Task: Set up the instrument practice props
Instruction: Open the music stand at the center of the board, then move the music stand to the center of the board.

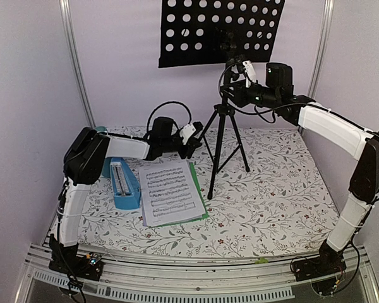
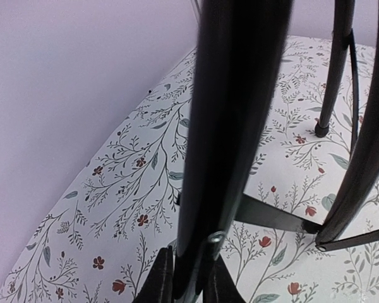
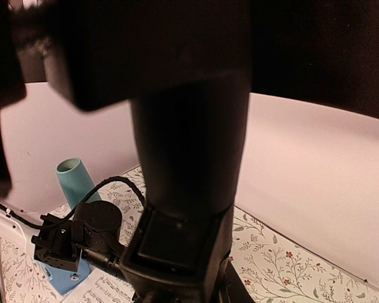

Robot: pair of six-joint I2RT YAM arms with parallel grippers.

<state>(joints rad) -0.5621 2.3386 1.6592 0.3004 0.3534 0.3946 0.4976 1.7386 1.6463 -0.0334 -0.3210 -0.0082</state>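
Floral table [image 1: 271, 189], music stand [image 1: 196, 58], left end effector [image 2: 189, 281] tight on leg [image 2: 227, 126] (right end effector [image 1: 240, 71]: grip unclear)

The music stand [image 1: 196, 57] stands upright near the back edge of the table [image 1: 271, 189], its three legs spread on the floral cloth. My left gripper [image 1: 197, 134] is closed on the left leg, low down. My right gripper [image 1: 237, 77] is on the pole just under the perforated desk. The sheet-music pages [image 1: 170, 192] lie flat toward the front left. The metronome [image 1: 123, 183] sits just beside them, with a teal cup [image 1: 106, 167] half hidden behind my left arm.
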